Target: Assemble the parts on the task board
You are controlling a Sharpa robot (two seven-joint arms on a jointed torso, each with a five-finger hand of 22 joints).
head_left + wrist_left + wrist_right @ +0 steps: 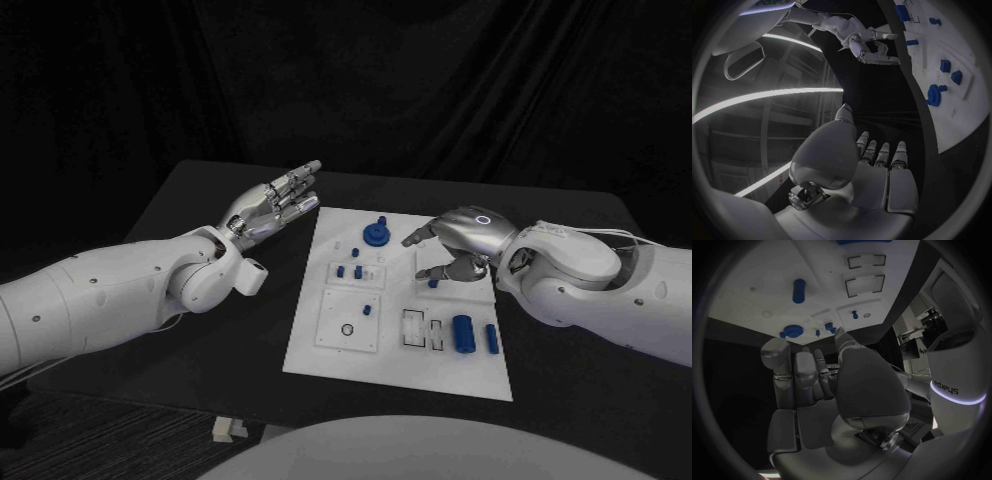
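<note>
The white task board [418, 370] lies in the middle of the black table. A round blue part [376, 234] stands at its far edge, small blue pegs [351, 271] sit on its left half, and a blue cylinder [463, 333] lies near its right side. My right hand [462, 245] hovers over the board's far right, fingers bent down and apart, with nothing in them; a small blue part [433, 283] lies just under its fingertips. My left hand [274, 205] is raised left of the board, flat, with its fingers stretched out and holding nothing.
A short blue bar [492, 340] lies beside the cylinder. Rectangular recesses [415, 328] and a small ring [346, 329] mark the board's near half. Bare black table [216, 340] runs round the board to its edges.
</note>
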